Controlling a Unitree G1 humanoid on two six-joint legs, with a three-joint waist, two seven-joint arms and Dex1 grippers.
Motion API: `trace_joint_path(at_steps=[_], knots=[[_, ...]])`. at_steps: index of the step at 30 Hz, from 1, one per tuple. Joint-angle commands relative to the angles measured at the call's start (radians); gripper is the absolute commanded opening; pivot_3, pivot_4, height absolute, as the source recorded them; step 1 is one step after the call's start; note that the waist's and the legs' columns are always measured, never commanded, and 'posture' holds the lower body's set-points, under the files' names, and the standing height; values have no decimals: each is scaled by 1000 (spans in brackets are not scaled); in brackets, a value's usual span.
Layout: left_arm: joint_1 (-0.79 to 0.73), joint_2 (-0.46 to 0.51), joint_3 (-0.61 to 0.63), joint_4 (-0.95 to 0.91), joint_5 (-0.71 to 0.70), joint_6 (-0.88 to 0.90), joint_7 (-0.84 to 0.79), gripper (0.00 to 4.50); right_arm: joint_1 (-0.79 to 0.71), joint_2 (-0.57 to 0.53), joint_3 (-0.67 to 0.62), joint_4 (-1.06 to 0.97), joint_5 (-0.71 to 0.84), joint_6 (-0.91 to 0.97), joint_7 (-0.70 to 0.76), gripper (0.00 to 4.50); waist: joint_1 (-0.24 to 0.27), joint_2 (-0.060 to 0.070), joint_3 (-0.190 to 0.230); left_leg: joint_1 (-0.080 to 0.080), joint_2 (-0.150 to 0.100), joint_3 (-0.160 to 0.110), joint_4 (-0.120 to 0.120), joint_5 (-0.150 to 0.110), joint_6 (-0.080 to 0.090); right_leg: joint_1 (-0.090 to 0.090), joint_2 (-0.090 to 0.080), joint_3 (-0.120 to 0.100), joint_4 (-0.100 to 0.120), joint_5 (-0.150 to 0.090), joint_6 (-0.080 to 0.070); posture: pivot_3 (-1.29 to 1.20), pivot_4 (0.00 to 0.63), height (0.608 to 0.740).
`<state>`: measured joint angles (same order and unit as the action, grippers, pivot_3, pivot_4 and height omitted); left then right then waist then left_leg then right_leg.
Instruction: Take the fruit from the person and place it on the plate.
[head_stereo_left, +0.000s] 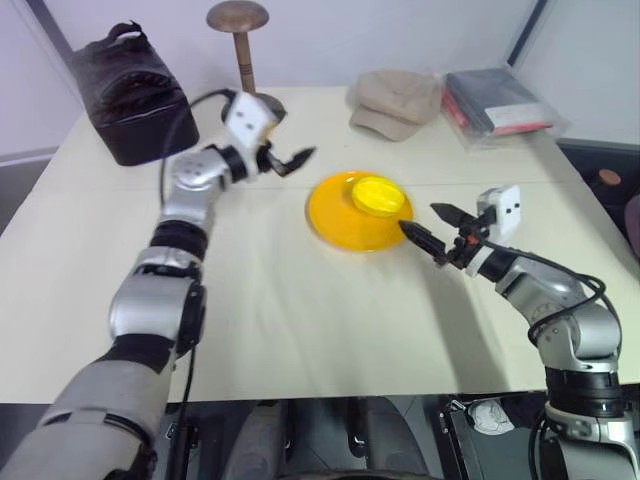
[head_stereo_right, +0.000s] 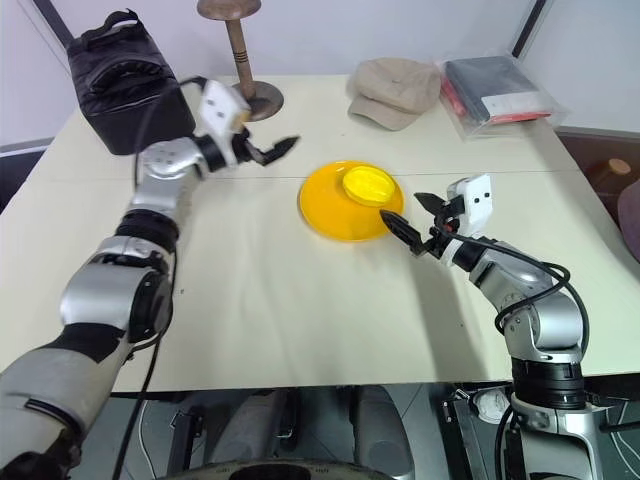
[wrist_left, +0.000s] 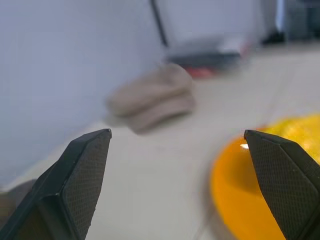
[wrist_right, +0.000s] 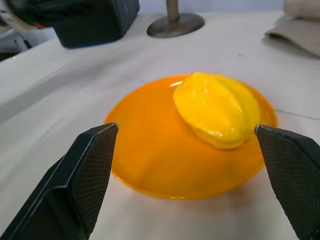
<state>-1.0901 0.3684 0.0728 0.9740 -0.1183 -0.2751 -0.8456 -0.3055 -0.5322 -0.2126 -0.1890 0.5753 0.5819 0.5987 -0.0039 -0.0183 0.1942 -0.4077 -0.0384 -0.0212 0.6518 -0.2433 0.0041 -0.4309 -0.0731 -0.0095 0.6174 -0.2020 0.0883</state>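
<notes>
The right pincer (head_stereo_left: 438, 232), fingers apart and empty, sits just beside the plate's (head_stereo_left: 335, 222) near right rim and is the nearer one. The fruit (head_stereo_left: 378, 195) already lies on the plate's far right part. Farther left, the left pincer (head_stereo_left: 290, 162) hangs apart, raised above the counter (head_stereo_left: 300, 320).

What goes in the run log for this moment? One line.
fruit: on plate | left gripper: open, empty, beside plate | right gripper: open, empty, at plate rim

Glossy plastic-looking fruit (wrist_right: 217, 110) and plate (wrist_right: 150, 155); matt table (head_stereo_left: 300, 320); cloth cap (head_stereo_left: 395, 100).
</notes>
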Motion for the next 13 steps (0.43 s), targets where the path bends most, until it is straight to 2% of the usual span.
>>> trace_joint_path(at_steps=[1, 4, 7, 10, 13], knots=[[157, 40, 52, -303, -111, 193, -20, 4457, -32, -43, -39, 18, 6, -25, 39, 4500, -6, 0, 0, 0, 0, 0, 0, 0, 0, 0, 0, 0, 0, 0, 0, 0, 150, 740], [339, 76, 103, -606, -213, 410, 26, 4457, -53, -87, -45, 72, -10, -41, 80, 4500, -8, 0, 0, 0, 0, 0, 0, 0, 0, 0, -1, 1, 1, 0, 0, 0, 150, 740], [546, 90, 201, -925, -341, 645, 152, 4457, -85, -136, -52, 158, -30, -66, 123, 4500, -8, 0, 0, 0, 0, -1, 0, 0, 0, 0, -4, 2, 1, 0, 0, 0, 150, 740], [663, 90, 243, -1093, -391, 753, 239, 4457, -105, -151, -51, 208, -39, -86, 147, 4500, -4, 0, 0, 0, -1, -1, 0, 0, 0, 0, -5, 2, 1, 0, 0, 0, 150, 740], [757, 91, 263, -1183, -392, 796, 301, 4457, -123, -150, -44, 237, -49, -99, 159, 4500, -2, 0, 0, 1, -1, -1, 1, 0, 0, 1, -4, 2, 1, 0, 0, 0, 150, 740]])
